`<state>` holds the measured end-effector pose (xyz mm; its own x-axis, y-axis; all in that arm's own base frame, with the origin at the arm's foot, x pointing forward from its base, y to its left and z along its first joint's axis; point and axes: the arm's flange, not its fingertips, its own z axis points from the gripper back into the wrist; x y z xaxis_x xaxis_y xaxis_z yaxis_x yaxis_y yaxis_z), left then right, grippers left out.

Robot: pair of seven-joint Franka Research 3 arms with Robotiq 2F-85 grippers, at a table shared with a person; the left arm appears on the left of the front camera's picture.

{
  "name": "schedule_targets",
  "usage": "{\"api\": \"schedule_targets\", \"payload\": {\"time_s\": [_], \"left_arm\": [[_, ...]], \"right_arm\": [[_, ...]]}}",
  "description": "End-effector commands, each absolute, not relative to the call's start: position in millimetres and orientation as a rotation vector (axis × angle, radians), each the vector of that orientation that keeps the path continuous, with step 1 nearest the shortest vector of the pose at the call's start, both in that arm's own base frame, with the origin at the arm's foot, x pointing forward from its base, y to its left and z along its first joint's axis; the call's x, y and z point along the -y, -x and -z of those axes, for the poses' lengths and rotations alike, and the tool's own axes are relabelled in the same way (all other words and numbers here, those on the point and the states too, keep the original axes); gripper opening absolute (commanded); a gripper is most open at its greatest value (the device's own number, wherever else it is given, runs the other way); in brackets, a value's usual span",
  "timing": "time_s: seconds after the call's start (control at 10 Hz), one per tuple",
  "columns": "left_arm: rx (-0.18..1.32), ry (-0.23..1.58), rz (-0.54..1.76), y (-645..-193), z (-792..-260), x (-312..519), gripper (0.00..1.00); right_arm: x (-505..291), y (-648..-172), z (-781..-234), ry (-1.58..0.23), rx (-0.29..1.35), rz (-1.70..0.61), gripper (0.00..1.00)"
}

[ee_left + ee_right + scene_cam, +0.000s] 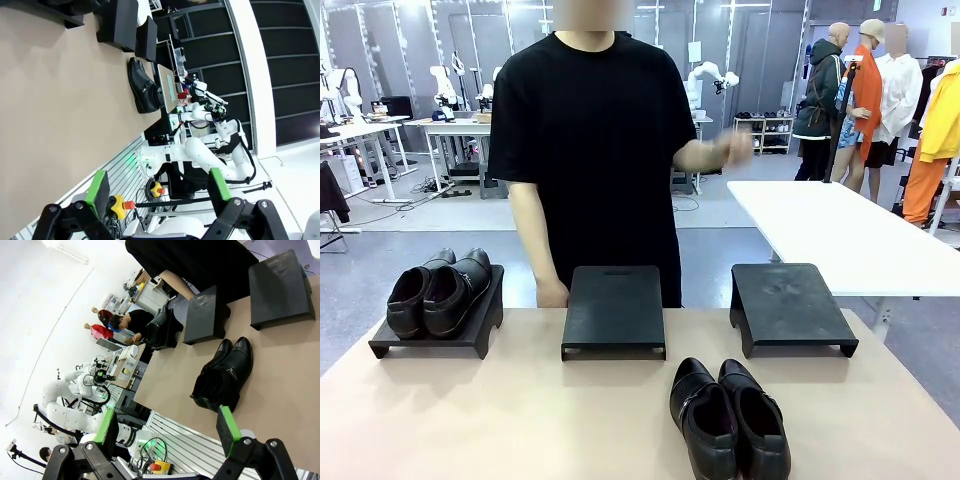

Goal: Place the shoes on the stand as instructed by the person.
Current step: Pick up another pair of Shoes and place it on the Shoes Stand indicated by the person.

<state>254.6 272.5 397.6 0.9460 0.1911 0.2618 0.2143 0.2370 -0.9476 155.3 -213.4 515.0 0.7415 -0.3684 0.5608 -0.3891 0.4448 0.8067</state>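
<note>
One pair of black glossy shoes [728,420] lies on the tan table near its front edge, right of centre, toes away from me. Another pair [440,290] sits on the left black stand [480,325]. The middle stand [613,310] and right stand [790,305] are bare. The person [595,130] stands behind the middle stand, one hand [552,292] down at the table's far edge, the other hand [730,150] raised and blurred. My left gripper [157,190] is open, far from the loose shoes [142,85]. My right gripper [167,425] is open above the table edge, short of the loose pair [222,375].
A white table [840,230] stands behind the right stand. Bare tabletop [500,420] stretches across the front left. The right wrist view has the stands in a row [205,315] beyond the loose pair.
</note>
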Motion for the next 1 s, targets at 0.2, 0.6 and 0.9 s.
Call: {"api": "schedule_targets", "payload": {"time_s": [0.2, 0.6, 0.9], "left_arm": [[0.351, 1.341, 0.036, -251.1, -397.6, -270.3, 1.00], [0.351, 1.341, 0.036, -251.1, -397.6, -270.3, 1.00], [0.351, 1.341, 0.036, -251.1, -397.6, -270.3, 1.00]], "right_arm": [[213.7, -154.0, -516.9, -1.143, 0.797, -0.033, 1.00], [213.7, -154.0, -516.9, -1.143, 0.797, -0.033, 1.00], [213.5, -155.3, -515.0, -1.142, 0.780, -0.015, 1.00]]}}
